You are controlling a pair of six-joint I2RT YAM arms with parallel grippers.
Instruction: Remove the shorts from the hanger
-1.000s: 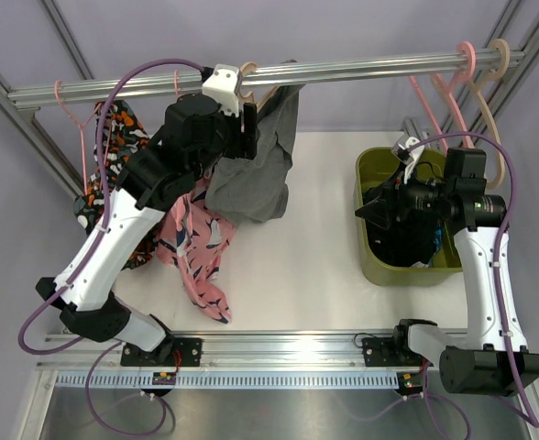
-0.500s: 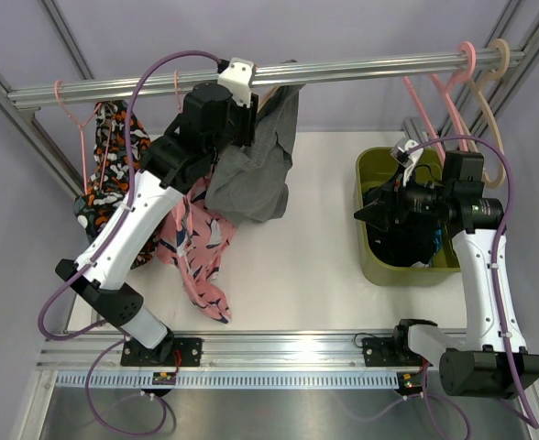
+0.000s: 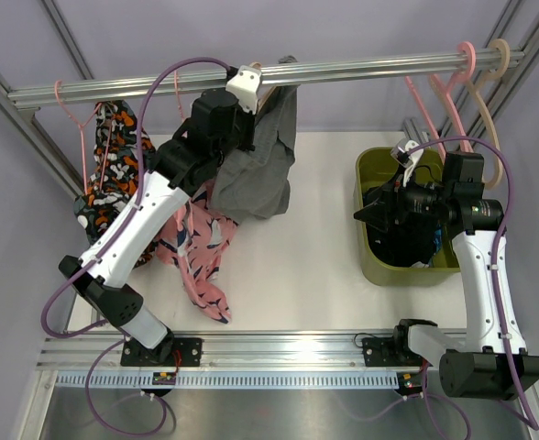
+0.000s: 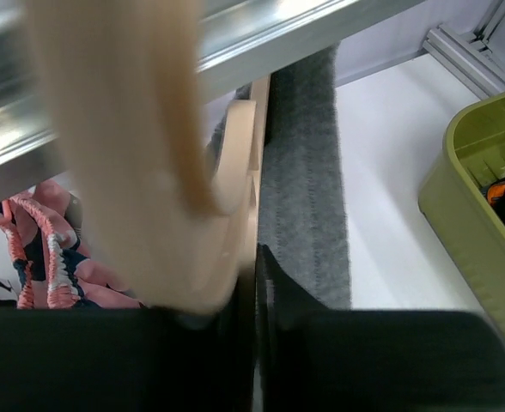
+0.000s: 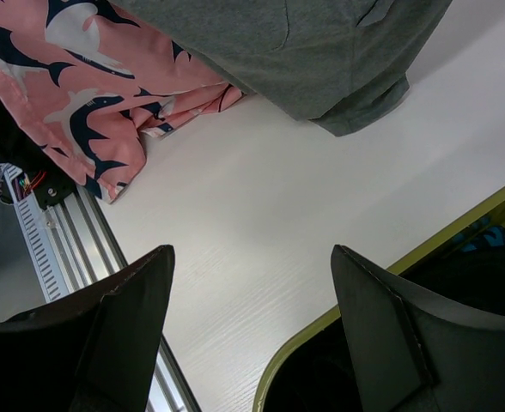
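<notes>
From overhead I see my left arm reaching up to the rail (image 3: 370, 66), but its own bulk hides the fingers there. The wrist camera shows them: the left gripper (image 4: 257, 287) is closed to a thin slit where the arm of the wooden hanger (image 4: 149, 172) runs down between the jaws. It looks pinched on the wood, though I cannot tell whether cloth is caught too. The grey shorts (image 3: 265, 170) hang from that hanger, draped just beside the fingers. The overhead view shows the patterned shorts (image 3: 114, 170) on a pink hanger (image 3: 72, 110) at the rail's left end, and the spare hangers (image 3: 467, 64) at its right end. It also shows the black cloth (image 3: 407, 238) lying in the green bin (image 3: 407, 273). The right gripper (image 5: 251, 257) hovers over the bin's left rim with its jaws spread wide and nothing between them. Its camera looks across the white table (image 5: 261, 223) and shows a shark print on the pink garment (image 5: 81, 77), which reads only as blotches from above. I can read no lettering or label in any view.
</notes>
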